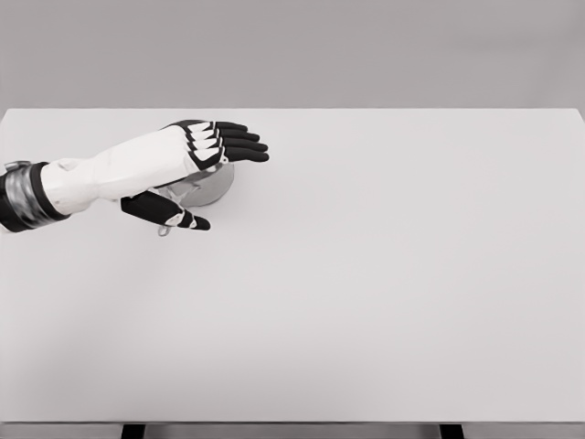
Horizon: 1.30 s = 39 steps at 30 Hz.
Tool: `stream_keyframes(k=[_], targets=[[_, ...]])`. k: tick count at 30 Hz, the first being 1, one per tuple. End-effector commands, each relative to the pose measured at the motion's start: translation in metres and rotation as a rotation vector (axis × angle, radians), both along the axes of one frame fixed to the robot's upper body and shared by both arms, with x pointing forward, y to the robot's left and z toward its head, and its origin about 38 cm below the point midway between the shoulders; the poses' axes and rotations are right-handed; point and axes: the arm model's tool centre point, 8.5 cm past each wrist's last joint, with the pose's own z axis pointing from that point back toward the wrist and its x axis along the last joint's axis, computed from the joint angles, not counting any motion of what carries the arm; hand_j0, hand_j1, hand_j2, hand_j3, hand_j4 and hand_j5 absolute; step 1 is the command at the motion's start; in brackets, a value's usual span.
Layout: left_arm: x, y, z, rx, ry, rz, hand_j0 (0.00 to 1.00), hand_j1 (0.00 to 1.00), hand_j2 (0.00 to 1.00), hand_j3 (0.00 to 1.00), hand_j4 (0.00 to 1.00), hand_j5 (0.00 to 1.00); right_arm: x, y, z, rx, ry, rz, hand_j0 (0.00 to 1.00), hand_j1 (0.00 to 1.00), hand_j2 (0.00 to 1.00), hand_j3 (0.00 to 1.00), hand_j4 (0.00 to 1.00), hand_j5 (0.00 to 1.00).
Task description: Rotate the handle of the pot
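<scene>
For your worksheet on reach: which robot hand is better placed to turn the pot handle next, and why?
The left robot hand: it already sits over the pot on the table, fingers extended, thumb beside it. The right arm is out of view.

A plain white counter (384,302) is seen, pretty much filling the view. One small metal pot (208,187) is sat on it, far left.

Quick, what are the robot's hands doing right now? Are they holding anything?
Left hand: open, fingers stretched out flat over the small pot, thumb beside it, not gripping it.
Right hand: not in the picture.
</scene>
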Motion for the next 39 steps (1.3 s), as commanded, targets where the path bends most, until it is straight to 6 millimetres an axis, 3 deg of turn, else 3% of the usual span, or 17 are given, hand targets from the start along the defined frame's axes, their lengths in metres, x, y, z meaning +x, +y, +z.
stream_keyframes(k=[1,18,23,27,32,36,39], targets=[[0.000,0.001,0.001,-0.004,0.004,0.002,1.00,1.00,1.00,1.00,1.00,1.00,0.000,0.000,0.000,0.002,0.002,0.001,1.00,1.00,1.00,1.00,1.00,1.00],[0.001,-0.009,-0.007,0.080,-0.045,-0.001,1.00,1.00,1.00,1.00,1.00,1.00,-0.001,0.000,0.000,0.000,0.004,-0.001,1.00,1.00,1.00,1.00,1.00,1.00],[0.012,-0.003,-0.003,0.023,-0.024,0.111,1.00,1.00,1.00,1.00,1.00,1.00,-0.001,0.000,0.000,0.000,0.004,-0.001,1.00,1.00,1.00,1.00,1.00,1.00],[0.032,0.004,-0.001,0.061,0.033,0.292,1.00,1.00,1.00,1.00,1.00,1.00,-0.001,0.000,0.000,0.000,0.004,-0.001,1.00,1.00,1.00,1.00,1.00,1.00],[0.046,-0.004,-0.013,0.070,-0.012,0.472,1.00,1.00,1.00,1.00,1.00,1.00,-0.001,0.000,0.000,0.000,0.004,-0.001,1.00,1.00,1.00,1.00,1.00,1.00],[0.045,-0.024,-0.032,0.109,0.012,0.464,1.00,1.00,1.00,1.00,1.00,1.00,-0.001,0.000,0.000,0.000,0.004,-0.003,1.00,1.00,1.00,1.00,1.00,1.00],[0.044,-0.030,-0.035,0.106,0.020,0.449,1.00,1.00,1.00,1.00,1.00,1.00,-0.001,0.000,0.000,0.000,0.004,-0.001,1.00,1.00,1.00,1.00,1.00,1.00]])
